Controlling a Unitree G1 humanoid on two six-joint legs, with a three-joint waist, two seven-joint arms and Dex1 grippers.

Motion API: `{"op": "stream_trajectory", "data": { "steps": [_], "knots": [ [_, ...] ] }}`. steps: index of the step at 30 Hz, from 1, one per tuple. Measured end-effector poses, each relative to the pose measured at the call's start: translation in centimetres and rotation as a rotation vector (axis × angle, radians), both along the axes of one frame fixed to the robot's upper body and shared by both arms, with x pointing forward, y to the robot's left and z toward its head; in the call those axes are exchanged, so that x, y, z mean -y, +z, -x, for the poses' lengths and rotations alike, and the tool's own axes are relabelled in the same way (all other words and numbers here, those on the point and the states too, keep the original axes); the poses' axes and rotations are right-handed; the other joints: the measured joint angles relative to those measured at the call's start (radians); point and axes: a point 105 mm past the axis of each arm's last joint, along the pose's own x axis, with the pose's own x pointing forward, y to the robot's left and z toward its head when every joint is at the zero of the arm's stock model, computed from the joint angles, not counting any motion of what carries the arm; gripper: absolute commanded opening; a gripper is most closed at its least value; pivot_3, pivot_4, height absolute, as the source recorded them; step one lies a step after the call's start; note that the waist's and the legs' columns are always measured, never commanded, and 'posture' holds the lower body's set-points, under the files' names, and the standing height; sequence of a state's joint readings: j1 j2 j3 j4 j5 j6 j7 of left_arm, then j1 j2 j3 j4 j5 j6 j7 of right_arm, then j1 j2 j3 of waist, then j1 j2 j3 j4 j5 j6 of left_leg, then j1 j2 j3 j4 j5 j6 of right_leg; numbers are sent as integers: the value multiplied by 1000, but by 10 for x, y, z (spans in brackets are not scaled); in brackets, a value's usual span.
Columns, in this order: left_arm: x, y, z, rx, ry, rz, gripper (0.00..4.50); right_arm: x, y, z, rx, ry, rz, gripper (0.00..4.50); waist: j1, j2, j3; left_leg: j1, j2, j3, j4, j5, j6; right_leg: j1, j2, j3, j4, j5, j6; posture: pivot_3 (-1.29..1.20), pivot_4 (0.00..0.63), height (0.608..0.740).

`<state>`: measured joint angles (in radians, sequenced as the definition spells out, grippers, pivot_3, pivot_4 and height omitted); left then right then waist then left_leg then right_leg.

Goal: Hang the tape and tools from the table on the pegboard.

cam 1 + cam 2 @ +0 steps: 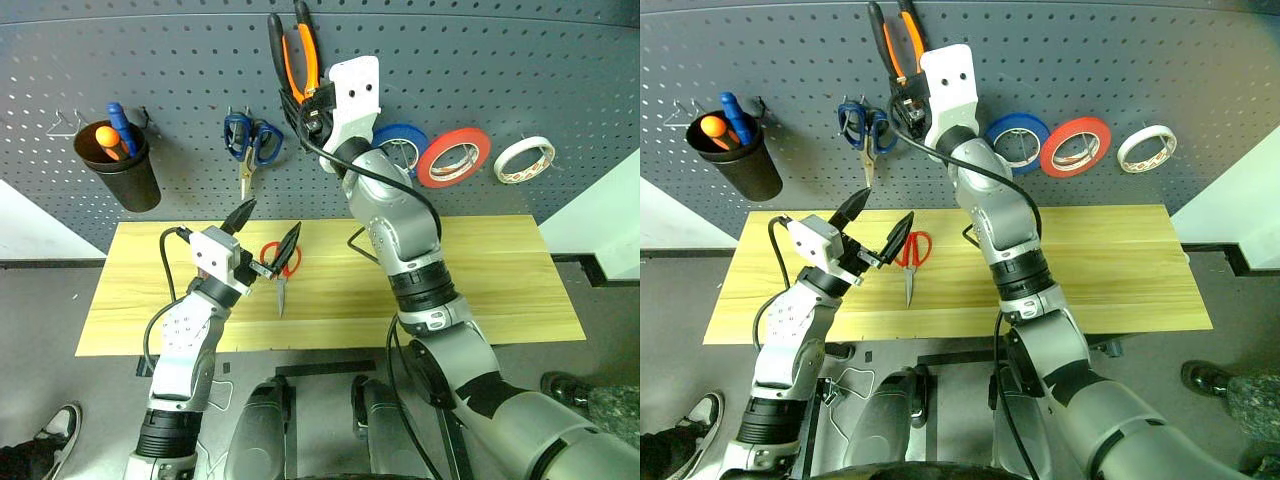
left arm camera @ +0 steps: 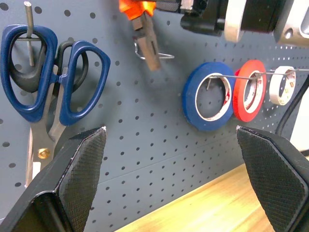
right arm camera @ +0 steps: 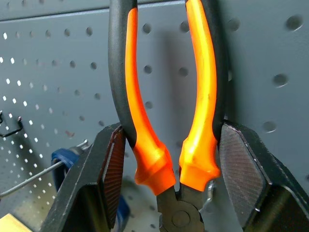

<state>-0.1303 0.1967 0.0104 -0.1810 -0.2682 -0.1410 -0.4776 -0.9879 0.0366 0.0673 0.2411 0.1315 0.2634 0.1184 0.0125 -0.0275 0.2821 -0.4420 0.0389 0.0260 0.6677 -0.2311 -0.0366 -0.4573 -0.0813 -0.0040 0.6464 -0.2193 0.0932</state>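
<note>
Arm shells: you see silver-grey metallic casings on both arms, rounded and segmented, with small dark screw dots on the left forearm.
Joint bands: black ribbed rings sit between the silver segments, one near each wrist and one lower on each arm.
Wrist housings: each wrist carries a white boxy block; the right one shows two small dark holes on its face.
Cables: a black cable loops from each wrist block back along the arm.
Left end effector: two black pointed fingers with a fine cross-hatched texture on the inner pads.
Right end effector: two black fingers, with the same cross-hatched pads.
</note>
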Motion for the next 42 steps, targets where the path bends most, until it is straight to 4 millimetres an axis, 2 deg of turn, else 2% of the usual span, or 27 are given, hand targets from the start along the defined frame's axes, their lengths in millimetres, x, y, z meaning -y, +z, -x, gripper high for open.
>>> {"op": "stream_trajectory", "data": {
  "steps": [4,8,15,19,23,29,35,42],
  "knots": [
    [0,1,1,4,-2,0,4500,1,2,1,5,5,0,2512,0,0,0,0,0,0,0,0,0,-1,0,0,1,0,0,82,225,716],
    [1,3,4,14,-5,0,4500,6,13,5,40,14,-25,2512,-1,0,0,-1,0,0,-1,0,0,-2,0,0,1,0,0,76,244,716],
    [3,-2,12,-6,-8,3,4500,6,18,5,53,15,-22,2512,-5,1,1,-1,0,0,-2,0,0,-3,0,0,1,0,0,67,267,716],
    [2,-4,15,-20,-2,5,4500,3,30,6,85,21,-23,2512,-8,1,1,-1,0,0,-2,0,0,-3,0,0,0,0,-1,73,280,716],
    [2,1,19,-8,6,10,4500,1,28,3,81,17,-18,2512,-8,1,1,-1,0,-1,-2,0,0,-3,0,0,0,0,-1,72,271,716],
    [4,-5,23,-35,9,15,4500,-3,26,-2,76,28,-6,2512,-13,1,2,0,1,-1,-2,0,0,-3,0,0,0,-2,-4,73,300,716],
    [2,-4,32,-38,15,9,4500,-5,26,-4,77,35,0,2512,-23,3,5,0,2,-1,-2,1,2,-3,1,0,0,-2,-5,75,321,716],
    [1,-2,33,-45,23,2,4500,-5,26,-3,78,35,1,2512,-24,5,14,0,3,-1,-2,1,2,-3,1,0,0,-3,-8,71,342,716]
  ]
}}
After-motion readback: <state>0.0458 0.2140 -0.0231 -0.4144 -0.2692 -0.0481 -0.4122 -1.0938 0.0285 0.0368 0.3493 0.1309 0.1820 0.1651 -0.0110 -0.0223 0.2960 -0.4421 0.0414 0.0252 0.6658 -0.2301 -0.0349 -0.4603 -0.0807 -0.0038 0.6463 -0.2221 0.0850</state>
